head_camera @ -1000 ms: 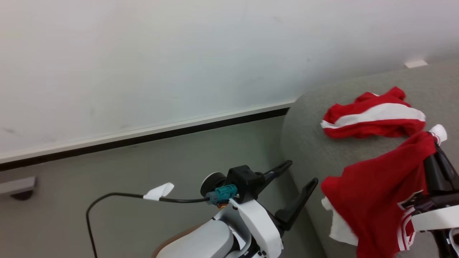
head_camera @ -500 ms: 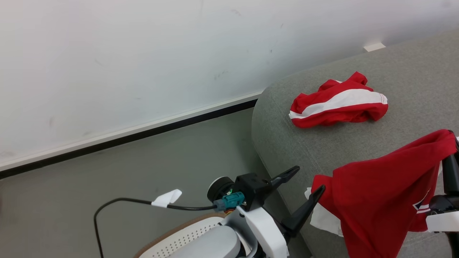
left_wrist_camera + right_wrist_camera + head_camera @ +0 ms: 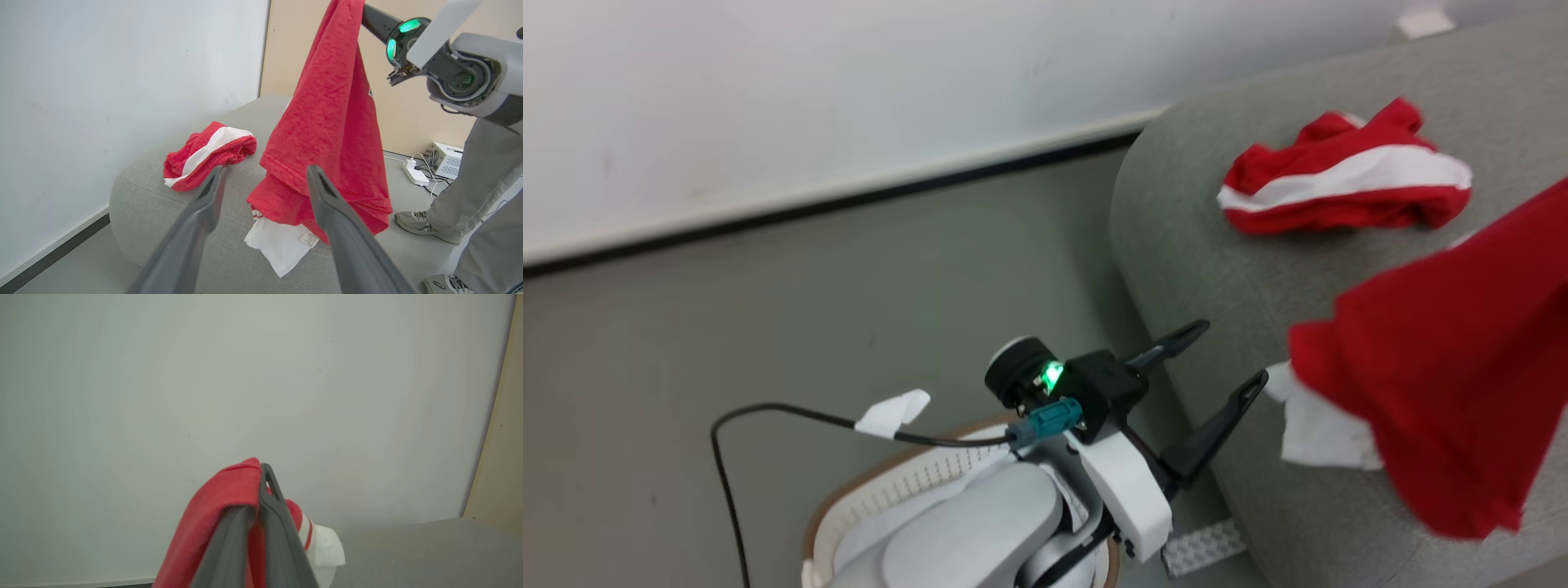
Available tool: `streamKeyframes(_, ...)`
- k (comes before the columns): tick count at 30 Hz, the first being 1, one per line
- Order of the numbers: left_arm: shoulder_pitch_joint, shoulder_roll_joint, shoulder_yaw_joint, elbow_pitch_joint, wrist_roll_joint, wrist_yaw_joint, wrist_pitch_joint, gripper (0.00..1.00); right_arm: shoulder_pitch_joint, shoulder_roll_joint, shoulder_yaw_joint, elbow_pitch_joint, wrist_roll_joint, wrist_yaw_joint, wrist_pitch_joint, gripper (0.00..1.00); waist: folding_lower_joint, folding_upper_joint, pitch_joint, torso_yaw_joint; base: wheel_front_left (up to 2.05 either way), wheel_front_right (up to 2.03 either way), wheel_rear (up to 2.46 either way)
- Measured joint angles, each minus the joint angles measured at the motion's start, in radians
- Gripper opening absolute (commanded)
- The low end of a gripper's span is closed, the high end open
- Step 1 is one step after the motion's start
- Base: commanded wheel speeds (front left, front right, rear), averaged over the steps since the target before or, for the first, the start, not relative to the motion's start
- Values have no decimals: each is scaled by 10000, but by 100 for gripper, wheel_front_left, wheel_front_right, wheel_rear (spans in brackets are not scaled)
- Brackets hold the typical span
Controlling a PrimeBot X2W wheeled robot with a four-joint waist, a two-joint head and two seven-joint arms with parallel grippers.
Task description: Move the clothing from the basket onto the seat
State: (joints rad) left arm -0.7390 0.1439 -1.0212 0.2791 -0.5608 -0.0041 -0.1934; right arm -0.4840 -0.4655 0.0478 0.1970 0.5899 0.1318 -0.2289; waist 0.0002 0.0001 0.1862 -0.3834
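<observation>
Red garment [image 3: 327, 122] pinched by right end effector [image 3: 261, 490], left end effector [image 3: 1232, 353] wide, person [image 3: 470, 183] near

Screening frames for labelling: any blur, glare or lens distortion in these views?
Head view: motion blur smears the hanging garment and skirting line; the green light by the left gripper blooms. Left wrist view: sharp, but wide angle stretches its fingers. Right wrist view: right gripper and garment sit close to the lens, soft; even light, no glare.
</observation>
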Motion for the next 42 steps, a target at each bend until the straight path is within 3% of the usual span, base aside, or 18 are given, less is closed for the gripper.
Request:
streamKeyframes(8,-724,318,77,-374,272,-86,111,100,-2075,-1129,-1342,1373,201,0,351,0,1,0,1764,514,0,0,0)
streamKeyframes(14,-1093,583,167,-637,410,-128,173,100,-2790,-2017,-2065,2497,-119,0,719,0,1,-1,3031,957,0,0,0)
streamKeyframes(24,-1269,692,234,-545,412,-163,13,100,-2496,-1588,-1377,5779,-19,2,2293,0,2,0,4363,1817,0,0,0)
streamKeyframes(25,-1269,688,230,-514,408,-173,-4,100,-2480,-1561,-1356,6073,15,0,2410,25,1,0,4385,1879,0,0,0)
streamKeyframes(26,-1270,683,236,-481,403,-171,-15,100,-2454,-1540,-1235,6243,21,0,2512,77,1,0,4380,1925,0,0,0)
streamKeyframes(27,-1270,677,253,-441,393,-163,-21,100,-2437,-1476,-1151,6399,46,0,2550,100,1,-1,4343,1948,0,0,0)
streamKeyframes(35,-963,612,288,-79,151,-82,-201,100,-2459,-1450,-345,6941,165,0,2945,100,-1,-1,3548,1827,0,0,0)
streamKeyframes(42,-179,527,637,291,-320,54,-529,100,-2259,-2052,639,6025,31,2,3521,100,-3,0,2205,1691,0,0,0)
